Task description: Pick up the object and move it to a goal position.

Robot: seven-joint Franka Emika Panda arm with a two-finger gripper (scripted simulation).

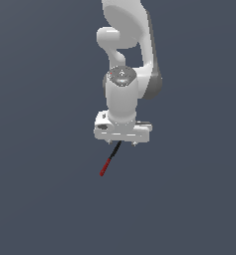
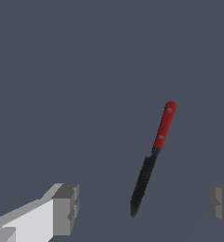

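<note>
We see our white claw [image 2: 144,208] wide open, holding nothing (fingers apart on both sides), above the thin red-and-black knife [image 2: 152,158].

Exterior view distant, facing the arm, wrist view close, looking past tool [image 2: 144,205], both sharing knife [image 1: 110,159].

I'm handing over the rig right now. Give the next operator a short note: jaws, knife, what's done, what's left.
Gripper: jaws open wide, holding nothing.
Knife: lies between the open jaws in the wrist view, touching neither; in the exterior view its red end pokes out below the hand.
Done: gripper roughly lined up over the knife.
Left: close on the knife, lift, carry to goal. No goal marker is visible.
</note>
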